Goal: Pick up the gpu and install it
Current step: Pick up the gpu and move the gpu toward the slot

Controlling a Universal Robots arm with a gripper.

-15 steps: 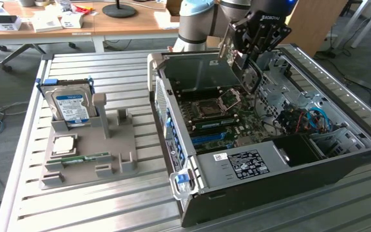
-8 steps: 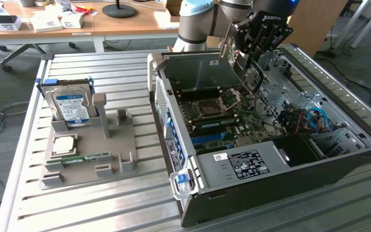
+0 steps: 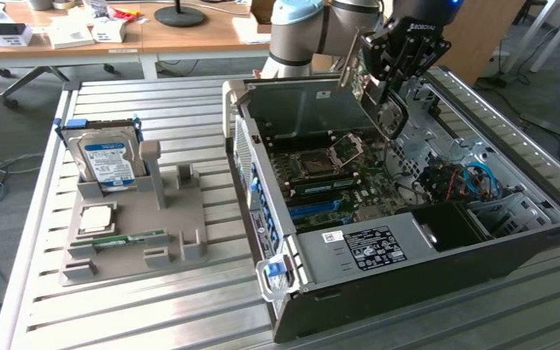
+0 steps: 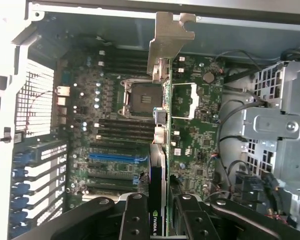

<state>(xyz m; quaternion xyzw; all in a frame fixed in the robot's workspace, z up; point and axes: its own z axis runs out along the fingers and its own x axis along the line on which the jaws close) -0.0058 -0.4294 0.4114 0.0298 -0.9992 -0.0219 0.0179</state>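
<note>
Your gripper [image 4: 160, 202] is clamped on the gpu [image 4: 158, 165]. Its two black, bolt-studded fingers [image 4: 135, 215] press on the card's flat faces, so you see it edge-on between them as a thin slab with a dark face and a small green logo near the pads. The far end carries a silvery stamped-metal bracket [image 4: 167, 37], bent over into a flat tab.

In the exterior view the gripper [image 3: 389, 86] holds the gpu [image 3: 389, 117] upright in the air over the open computer case [image 3: 407, 299], near its far wall and apart from the board below.

Under it lies the green motherboard [image 4: 195, 130], densely speckled with small components. It has a square, metal-framed processor socket [image 4: 142, 97], rows of long dark slots and one blue slot [image 4: 115, 156]. Beside the board stand a silvery sheet-metal drive cage [image 4: 280, 125] and loose blue cables [image 3: 477, 179].

The dark case rests on its side on a ribbed metal table [image 3: 163, 313]. On the exterior view's left, well apart from the case, a grey moulded fixture [image 3: 114, 271] holds three parts:
- an upright silver hard drive [image 3: 105, 162] with a blue label
- a flat square processor [image 3: 97, 217]
- a narrow green memory stick [image 3: 125, 239]
</note>
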